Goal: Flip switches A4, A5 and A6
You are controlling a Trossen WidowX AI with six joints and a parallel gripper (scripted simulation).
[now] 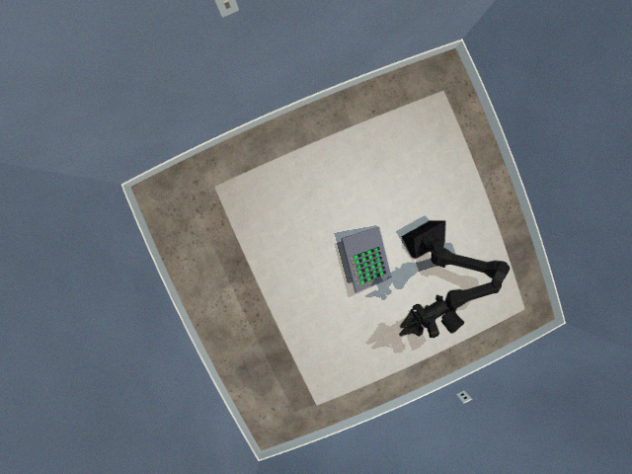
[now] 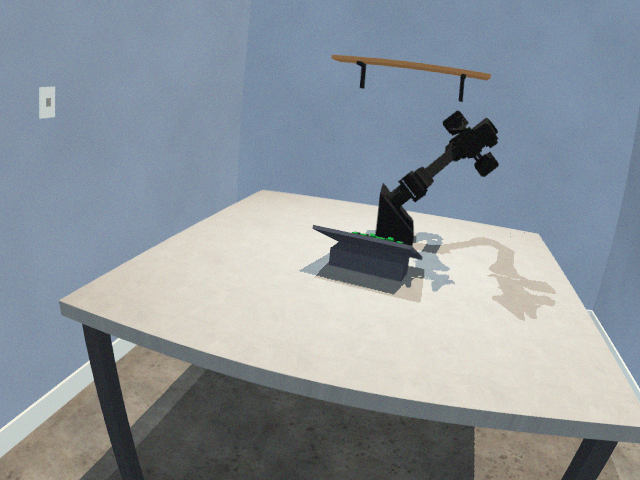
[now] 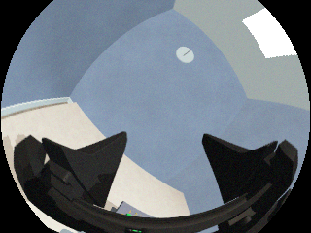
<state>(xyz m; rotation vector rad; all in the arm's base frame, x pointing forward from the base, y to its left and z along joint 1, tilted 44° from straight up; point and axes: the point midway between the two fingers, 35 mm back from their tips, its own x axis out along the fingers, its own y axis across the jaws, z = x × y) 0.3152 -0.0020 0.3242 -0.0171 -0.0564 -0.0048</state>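
While the arm reaches high above the counter, its jaws stand spread wide and pinch nothing, as the wrist view shows both fingers apart against the blue wall. Near the arm's base, the grey switch panel rests tilted on the counter, its green switches well apart from the gripper.

A plain indoor room, bare like a test or lab space: flat blue walls, a white baseboard, and a mottled brown concrete-like floor. One pale tabletop on dark legs fills it. A wooden wall shelf on black brackets and a white wall switch plate are among the fittings.
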